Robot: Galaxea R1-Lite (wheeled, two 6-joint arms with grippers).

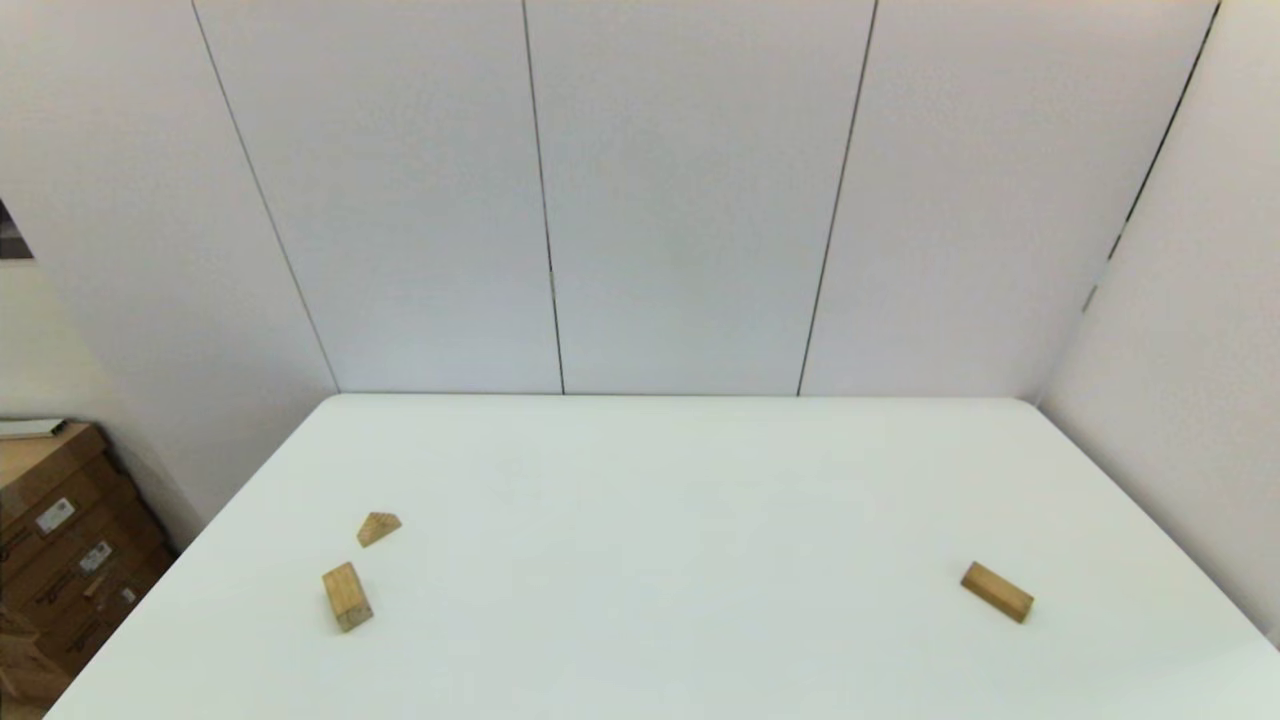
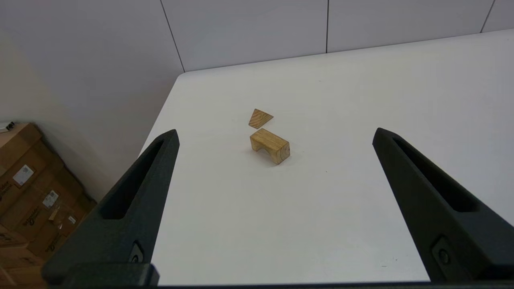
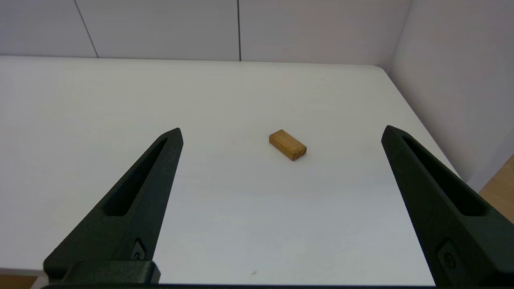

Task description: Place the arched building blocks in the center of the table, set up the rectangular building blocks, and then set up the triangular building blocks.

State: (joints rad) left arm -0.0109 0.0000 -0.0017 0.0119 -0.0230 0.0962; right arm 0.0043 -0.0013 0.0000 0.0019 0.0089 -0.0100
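Observation:
The arched block (image 1: 347, 596) (image 2: 270, 145) lies on the left side of the white table (image 1: 660, 520), its hollow facing down toward the tabletop. Just behind it sits the small triangular block (image 1: 378, 528) (image 2: 260, 119), striped end showing. The solid rectangular block (image 1: 996, 591) (image 3: 287, 145) lies flat on the right side. Neither arm shows in the head view. My left gripper (image 2: 275, 138) is open, held back from the arched block near the table's front edge. My right gripper (image 3: 281, 136) is open too, well short of the rectangular block.
Stacked cardboard boxes (image 1: 60, 540) (image 2: 32, 188) stand on the floor beyond the table's left edge. White wall panels (image 1: 690, 200) close off the back, and a side wall (image 3: 453, 80) runs along the table's right edge.

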